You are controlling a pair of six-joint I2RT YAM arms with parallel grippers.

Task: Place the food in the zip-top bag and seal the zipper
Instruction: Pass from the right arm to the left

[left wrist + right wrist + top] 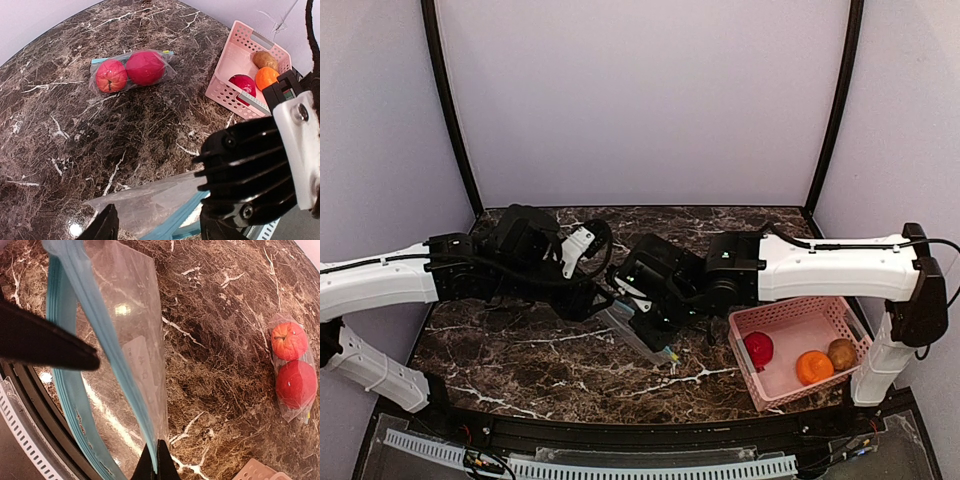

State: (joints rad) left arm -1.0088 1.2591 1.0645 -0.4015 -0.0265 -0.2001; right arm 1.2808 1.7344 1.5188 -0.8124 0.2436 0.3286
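Observation:
An empty clear zip-top bag [642, 336] with a blue zipper hangs between both grippers above the table's middle. My right gripper [157, 460] is shut on its zipper edge [120, 385]. My left gripper [160, 227] stands open, one finger on each side of the bag's corner [150, 202]. A second clear bag [131, 70] lies flat on the marble with two red fruits [290, 362] inside. In the pink basket [790, 318] sit a red fruit [758, 348], an orange fruit [814, 367] and a brown round one [841, 352].
The dark marble table [520, 350] ends at a black rail along the near edge. The basket stands at the near right, close to the right arm's base [880, 370]. In the top view both arms cover the bag with the two red fruits.

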